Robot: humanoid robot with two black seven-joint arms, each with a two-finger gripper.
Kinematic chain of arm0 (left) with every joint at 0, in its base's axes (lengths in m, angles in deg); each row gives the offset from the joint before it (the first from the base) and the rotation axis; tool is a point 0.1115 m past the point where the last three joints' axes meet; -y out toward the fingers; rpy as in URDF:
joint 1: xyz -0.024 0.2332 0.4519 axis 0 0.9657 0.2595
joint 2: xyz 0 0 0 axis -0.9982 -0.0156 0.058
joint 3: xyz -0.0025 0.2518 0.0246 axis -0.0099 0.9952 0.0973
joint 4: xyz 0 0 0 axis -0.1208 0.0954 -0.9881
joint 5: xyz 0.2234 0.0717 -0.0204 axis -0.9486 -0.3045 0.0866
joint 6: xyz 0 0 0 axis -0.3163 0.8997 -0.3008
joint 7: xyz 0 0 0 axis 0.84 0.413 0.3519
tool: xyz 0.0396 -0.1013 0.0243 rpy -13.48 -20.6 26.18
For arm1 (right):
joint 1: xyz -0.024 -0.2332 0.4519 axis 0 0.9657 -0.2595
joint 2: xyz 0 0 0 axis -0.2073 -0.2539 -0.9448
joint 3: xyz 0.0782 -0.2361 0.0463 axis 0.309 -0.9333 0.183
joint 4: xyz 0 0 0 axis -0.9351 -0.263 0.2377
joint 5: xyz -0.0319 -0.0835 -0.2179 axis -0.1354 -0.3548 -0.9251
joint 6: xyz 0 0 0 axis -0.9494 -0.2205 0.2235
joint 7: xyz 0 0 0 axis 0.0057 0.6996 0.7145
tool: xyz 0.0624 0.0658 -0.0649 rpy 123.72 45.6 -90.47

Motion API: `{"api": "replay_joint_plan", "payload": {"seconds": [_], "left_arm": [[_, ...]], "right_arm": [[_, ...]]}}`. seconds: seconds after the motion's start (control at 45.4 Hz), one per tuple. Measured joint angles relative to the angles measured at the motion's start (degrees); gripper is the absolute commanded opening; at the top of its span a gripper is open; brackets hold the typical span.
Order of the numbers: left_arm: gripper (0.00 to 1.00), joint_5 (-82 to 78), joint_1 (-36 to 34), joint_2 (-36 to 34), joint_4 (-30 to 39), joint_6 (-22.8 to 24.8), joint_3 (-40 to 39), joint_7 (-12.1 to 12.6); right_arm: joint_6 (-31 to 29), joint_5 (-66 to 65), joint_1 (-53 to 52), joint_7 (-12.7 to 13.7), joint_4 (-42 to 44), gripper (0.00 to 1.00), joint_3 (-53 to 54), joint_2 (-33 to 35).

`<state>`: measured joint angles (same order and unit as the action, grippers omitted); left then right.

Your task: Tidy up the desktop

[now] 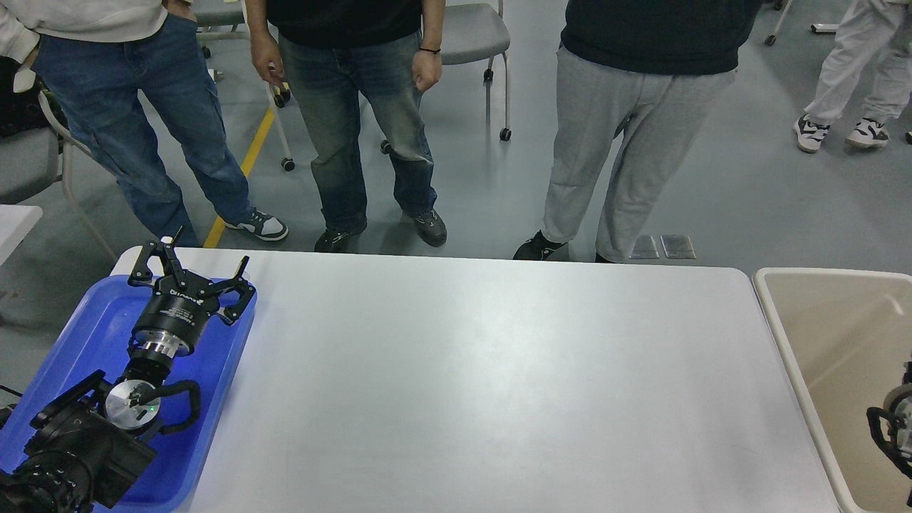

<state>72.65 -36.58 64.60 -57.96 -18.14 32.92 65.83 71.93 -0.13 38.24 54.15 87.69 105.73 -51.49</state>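
Looking down from the head view, the desktop [484, 385] fills the middle and shows bare white, nothing loose on it. Left gripper [194, 274] hangs over the blue tray [85, 328], jaws spread and holding nothing. Only a sliver of the right arm shows over the beige bin [819, 335]; its jaws cannot be told. The tidying looks essentially finished.

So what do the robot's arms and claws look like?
The left arm is black and chunky, with shiny silver metal rings, a round silver cap with a tiny green light, and a looping black cable. Its left gripper has thin black jaws and small white lettering. Only a bit of the black right arm shows.
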Motion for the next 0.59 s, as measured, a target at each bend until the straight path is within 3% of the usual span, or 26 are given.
{"api": "replay_joint_plan", "payload": {"seconds": [0.594], "left_arm": [[1.00, 0.00, -0.05, 0.02, 0.00, 0.00, 0.00, 0.00]], "right_arm": [[-0.18, 2.56, -9.40, 0.25, 0.26, 1.00, 4.45, 4.84]]}}
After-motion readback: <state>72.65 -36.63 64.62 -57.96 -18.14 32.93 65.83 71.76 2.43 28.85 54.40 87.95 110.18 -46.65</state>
